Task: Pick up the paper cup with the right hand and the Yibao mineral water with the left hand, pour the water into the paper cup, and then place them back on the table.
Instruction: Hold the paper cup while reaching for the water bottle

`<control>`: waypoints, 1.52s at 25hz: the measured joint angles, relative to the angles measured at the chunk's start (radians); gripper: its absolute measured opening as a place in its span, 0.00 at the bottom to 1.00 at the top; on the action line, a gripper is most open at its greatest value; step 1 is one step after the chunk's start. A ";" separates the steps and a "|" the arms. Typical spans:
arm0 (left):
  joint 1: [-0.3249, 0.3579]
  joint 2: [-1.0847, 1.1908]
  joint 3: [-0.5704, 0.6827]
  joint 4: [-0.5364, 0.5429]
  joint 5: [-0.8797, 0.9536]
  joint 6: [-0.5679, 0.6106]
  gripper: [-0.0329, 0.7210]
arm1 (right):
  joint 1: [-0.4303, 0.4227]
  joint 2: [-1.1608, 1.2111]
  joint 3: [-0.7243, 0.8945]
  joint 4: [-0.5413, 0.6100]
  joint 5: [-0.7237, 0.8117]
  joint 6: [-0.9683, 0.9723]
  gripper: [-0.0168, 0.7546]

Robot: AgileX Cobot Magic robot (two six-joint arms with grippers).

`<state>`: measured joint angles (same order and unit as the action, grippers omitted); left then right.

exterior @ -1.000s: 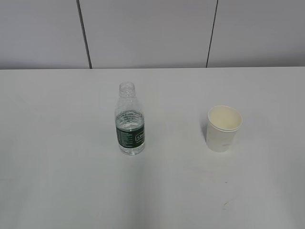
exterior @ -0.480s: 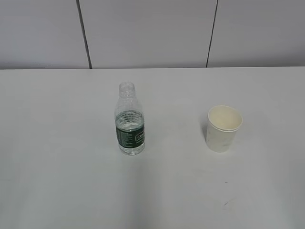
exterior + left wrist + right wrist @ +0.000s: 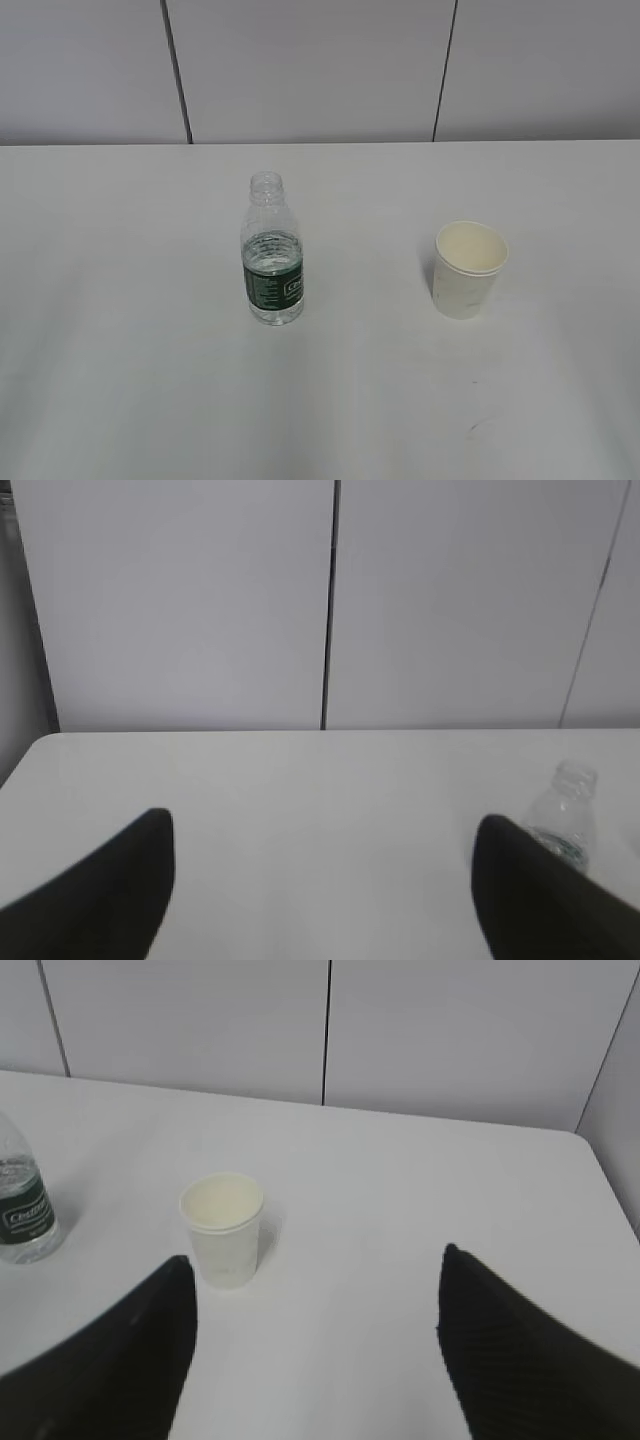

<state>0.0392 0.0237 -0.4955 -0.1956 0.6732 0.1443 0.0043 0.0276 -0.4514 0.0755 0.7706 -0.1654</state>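
The Yibao mineral water bottle (image 3: 272, 258) stands upright and uncapped on the white table (image 3: 120, 380), left of centre. The paper cup (image 3: 468, 268) stands upright to its right, apart from it. Neither arm shows in the exterior view. In the left wrist view my left gripper (image 3: 320, 825) is open and empty, well back from the bottle (image 3: 568, 815), which stands at the far right behind the right finger. In the right wrist view my right gripper (image 3: 316, 1260) is open and empty, with the cup (image 3: 223, 1227) ahead to the left and the bottle (image 3: 20, 1210) at the left edge.
A grey panelled wall (image 3: 320, 70) with dark vertical seams runs behind the table's far edge. A small dark scuff mark (image 3: 472, 428) lies on the tabletop near the front right.
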 joint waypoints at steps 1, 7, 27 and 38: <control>0.000 0.026 0.026 -0.003 -0.060 0.002 0.78 | 0.000 0.031 0.023 0.004 -0.067 -0.001 0.78; 0.000 0.281 0.149 -0.007 -0.468 0.026 0.79 | 0.000 0.301 0.161 0.021 -0.503 -0.005 0.78; -0.434 1.396 0.152 0.028 -1.364 -0.033 0.74 | 0.000 1.258 0.130 -0.196 -1.382 0.018 0.78; -0.435 1.683 0.148 0.395 -1.556 -0.102 0.74 | 0.000 1.432 0.224 -0.331 -1.500 0.062 0.78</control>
<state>-0.3961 1.7067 -0.3474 0.1996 -0.8833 0.0427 0.0043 1.4599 -0.2275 -0.2556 -0.7297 -0.1031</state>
